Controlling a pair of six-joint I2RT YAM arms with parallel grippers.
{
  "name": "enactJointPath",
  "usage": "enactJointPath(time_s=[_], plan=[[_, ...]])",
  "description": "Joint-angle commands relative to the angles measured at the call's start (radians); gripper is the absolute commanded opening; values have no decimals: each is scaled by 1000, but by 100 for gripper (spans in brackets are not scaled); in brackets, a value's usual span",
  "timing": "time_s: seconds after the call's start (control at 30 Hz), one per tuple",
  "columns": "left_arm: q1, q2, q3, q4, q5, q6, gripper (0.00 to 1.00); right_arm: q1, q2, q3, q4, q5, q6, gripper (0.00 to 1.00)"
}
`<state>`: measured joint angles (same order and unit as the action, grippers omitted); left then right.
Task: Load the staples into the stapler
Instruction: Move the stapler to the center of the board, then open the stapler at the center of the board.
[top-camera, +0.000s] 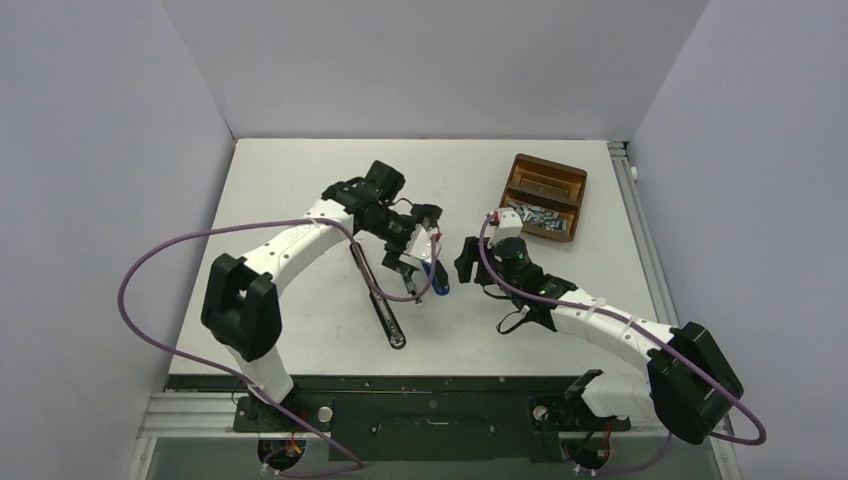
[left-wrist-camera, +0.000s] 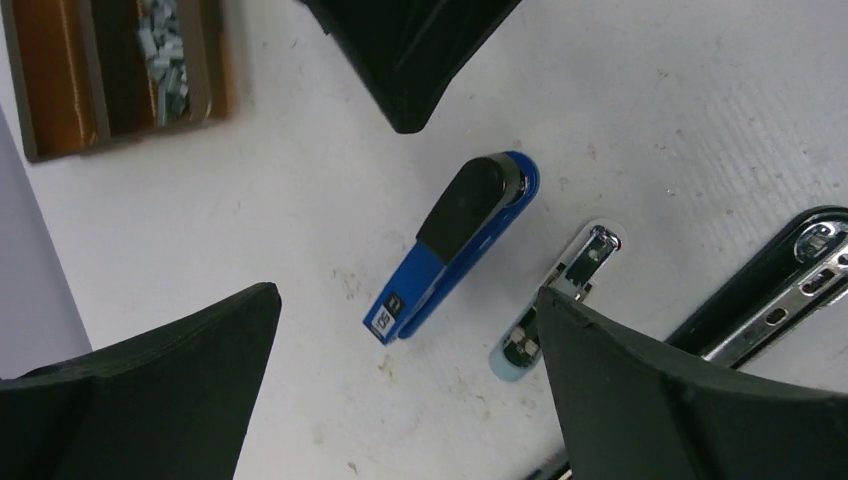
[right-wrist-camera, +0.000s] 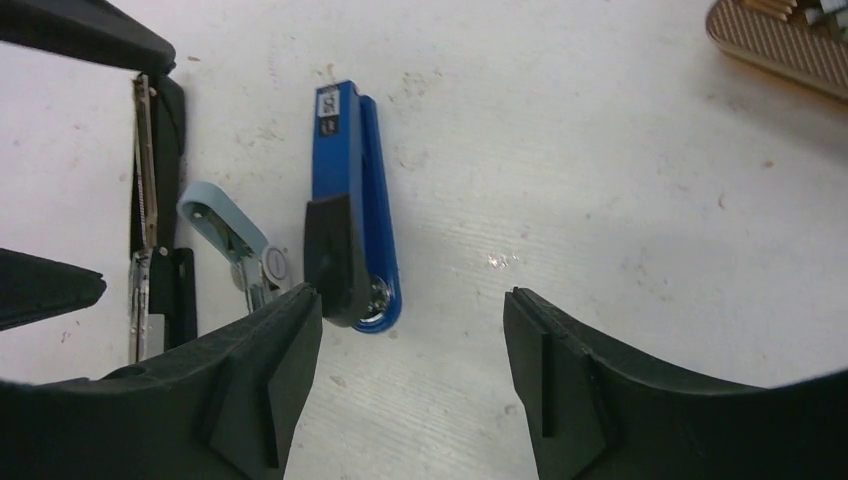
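A blue stapler (left-wrist-camera: 460, 245) with a black top lies closed on the white table, between my two grippers; it also shows in the right wrist view (right-wrist-camera: 350, 200) and the top view (top-camera: 441, 284). My left gripper (left-wrist-camera: 405, 300) is open and empty, hovering well above the stapler's front end. My right gripper (right-wrist-camera: 412, 300) is open and empty, over the table beside the stapler's hinge end. The staples (top-camera: 540, 214) are a silver heap in the near compartment of the brown tray (top-camera: 550, 166) at the back right; they also show in the left wrist view (left-wrist-camera: 165, 60).
A long black stapler (top-camera: 380, 300) lies opened flat left of the blue one, its metal rail showing (left-wrist-camera: 790, 290). A small pale-blue stapler (right-wrist-camera: 230, 240) lies between the two. Grey walls enclose the table on three sides.
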<state>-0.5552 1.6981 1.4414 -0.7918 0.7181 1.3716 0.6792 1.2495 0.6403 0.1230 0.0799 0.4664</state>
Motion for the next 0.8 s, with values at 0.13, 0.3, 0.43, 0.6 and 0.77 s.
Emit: enactJointPath(time_s=[0.13, 0.3, 0.43, 0.6, 0.77], plan=[[-133, 208, 195, -324, -59, 502, 87, -48, -130, -113, -120, 46, 123, 65], [-167, 295, 230, -340, -115, 564, 84, -63, -232, -177, -143, 32, 141, 65], [-175, 352, 276, -356, -150, 566, 78, -74, -282, -220, -131, 6, 161, 65], [-176, 403, 318, -319, -184, 548, 68, -93, -306, -258, -80, -40, 173, 66], [-180, 456, 373, -356, -223, 567, 50, -137, -323, -294, -15, -164, 190, 67]])
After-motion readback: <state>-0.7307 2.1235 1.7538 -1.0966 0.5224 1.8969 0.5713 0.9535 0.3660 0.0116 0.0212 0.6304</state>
